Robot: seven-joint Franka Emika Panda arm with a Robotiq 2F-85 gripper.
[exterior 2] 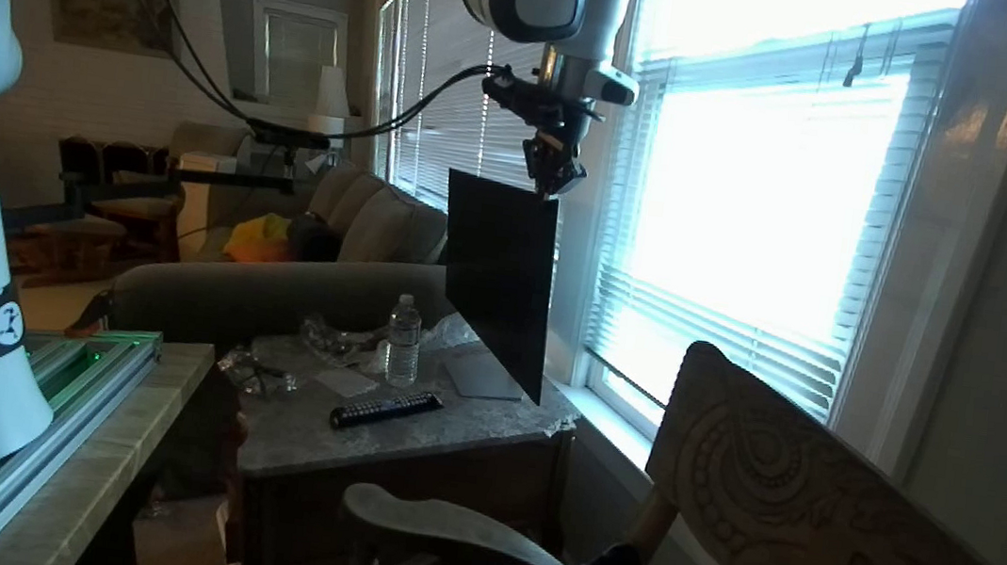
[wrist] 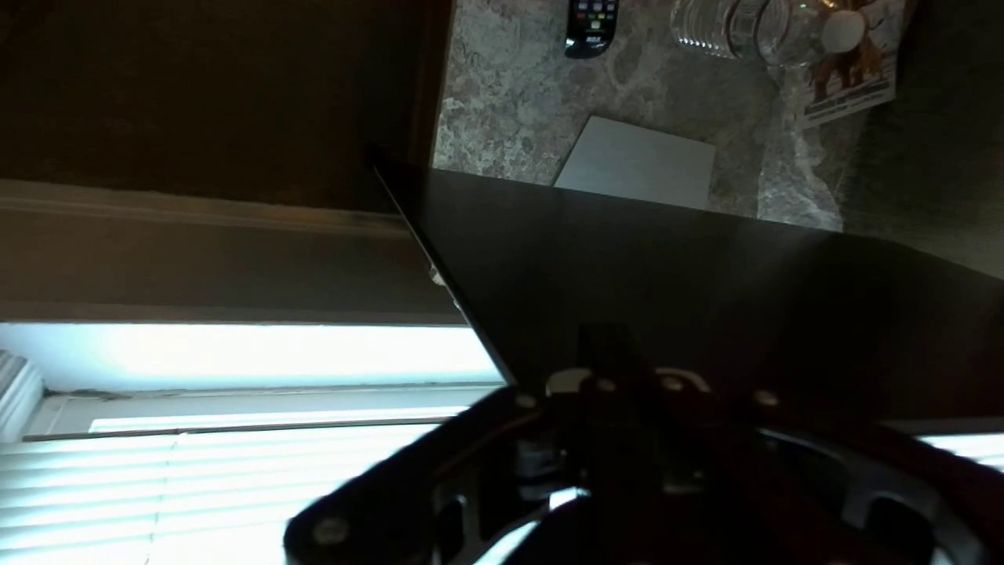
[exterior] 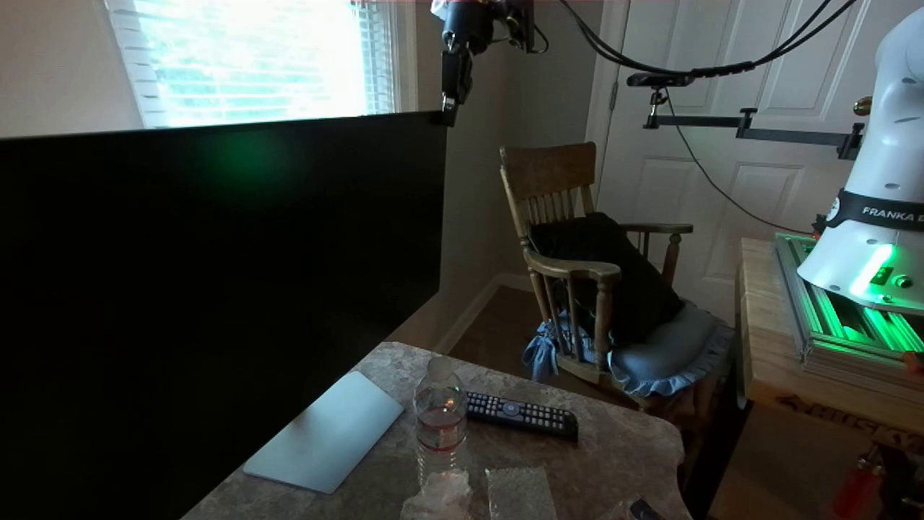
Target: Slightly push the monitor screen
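Corner reached, push unconfirmed

The black, jointed metal hand [exterior: 449,112] looks clenched, its jaws drawn together on nothing that shows. Its tip is at the upper corner of the very large, flat, glossy black monitor screen [exterior: 238,289]; contact cannot be confirmed. The screen stands upright at the side of the grey-brown, stone-patterned table [exterior: 621,448] toward the bright, blind-covered window [exterior 2: 738,224], its support out of sight. Near it lies a thin grey-blue rectangular sheet [exterior: 325,433]; further out are a clear plastic water bottle [exterior: 440,426] and a long black remote control [exterior: 521,414].

Positioning looks done; the slight push probably remains, though whether some has been given cannot be told.
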